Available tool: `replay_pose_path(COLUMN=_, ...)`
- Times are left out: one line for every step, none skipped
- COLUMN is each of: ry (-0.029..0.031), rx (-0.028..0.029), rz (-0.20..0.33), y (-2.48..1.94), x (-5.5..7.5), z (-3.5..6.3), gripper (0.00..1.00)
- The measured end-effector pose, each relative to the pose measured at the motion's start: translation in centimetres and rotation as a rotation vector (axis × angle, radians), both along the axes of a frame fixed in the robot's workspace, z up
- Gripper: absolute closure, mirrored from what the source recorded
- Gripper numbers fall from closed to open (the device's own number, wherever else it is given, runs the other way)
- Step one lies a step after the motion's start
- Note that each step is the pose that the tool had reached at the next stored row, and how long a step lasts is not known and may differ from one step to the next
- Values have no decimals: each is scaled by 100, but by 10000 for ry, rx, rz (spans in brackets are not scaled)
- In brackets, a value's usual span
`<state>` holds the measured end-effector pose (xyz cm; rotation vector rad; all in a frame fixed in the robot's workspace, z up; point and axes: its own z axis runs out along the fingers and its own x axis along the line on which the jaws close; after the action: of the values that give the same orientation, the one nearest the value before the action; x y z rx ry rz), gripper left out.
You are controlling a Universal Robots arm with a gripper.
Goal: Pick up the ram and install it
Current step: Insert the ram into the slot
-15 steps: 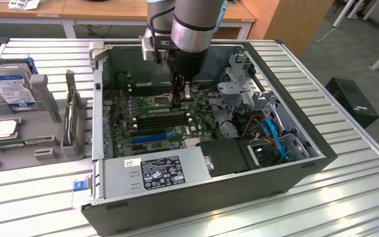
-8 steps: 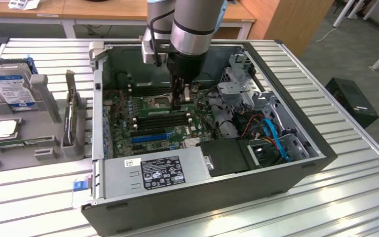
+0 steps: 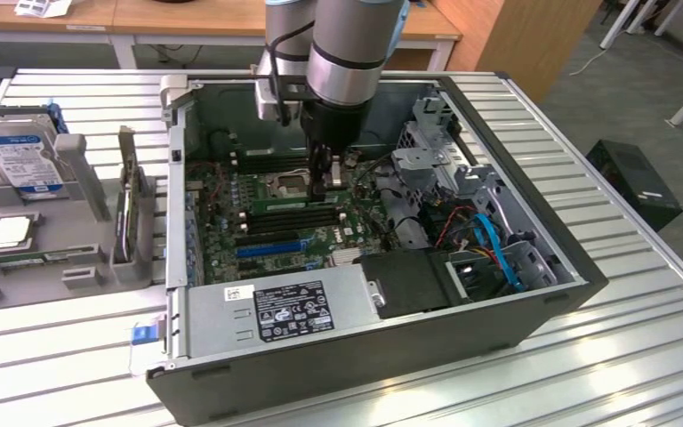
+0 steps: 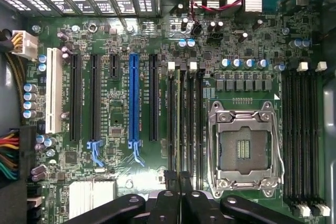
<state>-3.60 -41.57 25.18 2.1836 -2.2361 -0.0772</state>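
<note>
Exterior: claw (image 3: 326, 182) is down inside the open PC case (image 3: 555, 276), shut, tips at the ram (image 3: 288, 203), which is held just above a memory slot beside the CPU socket (image 3: 285, 184).
Wrist: claw (image 4: 178, 179) fingers are together over the ram (image 4: 182, 124), edge-on above its slot; it's gripped.

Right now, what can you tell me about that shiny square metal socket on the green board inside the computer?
The socket is a silvery square metal frame with wire levers along its sides, lying flat on the green motherboard. Its middle is open, with no chip: a dark bed with small gold patches. Black memory slots flank it on both sides. The shut gripper hangs beside it, not touching.
</note>
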Motion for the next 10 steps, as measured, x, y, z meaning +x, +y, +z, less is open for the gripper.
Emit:
replay_pose_path(ry=0, rx=0, rz=0, y=0, x=0, z=-8, gripper=88)
replay_pose_path(ry=0, rx=0, rz=0, y=0, x=0, z=-16, gripper=88)
replay_pose_path(ry=0, rx=0, rz=0, y=0, x=0, z=-24, gripper=88)
replay_pose_path(ry=0, rx=-1, rz=0, y=0, x=0, z=-31, gripper=88)
replay_pose_path(ry=0, rx=-2, rz=0, y=0, x=0, z=-39, gripper=88)
replay_pose_path(ry=0, rx=-2, rz=0, y=0, x=0, z=-46, gripper=88)
replay_pose_path(ry=0, rx=-3, rz=0, y=0, x=0, z=-50, gripper=88)
replay_pose_path(ry=1, rx=-6, rz=0, y=0, x=0, z=-50, gripper=88)
replay_pose_path(ry=1, rx=-6, rz=0, y=0, x=0, z=-50, gripper=88)
replay_pose_path(ry=1, rx=-5, rz=0, y=0, x=0, z=-50, gripper=88)
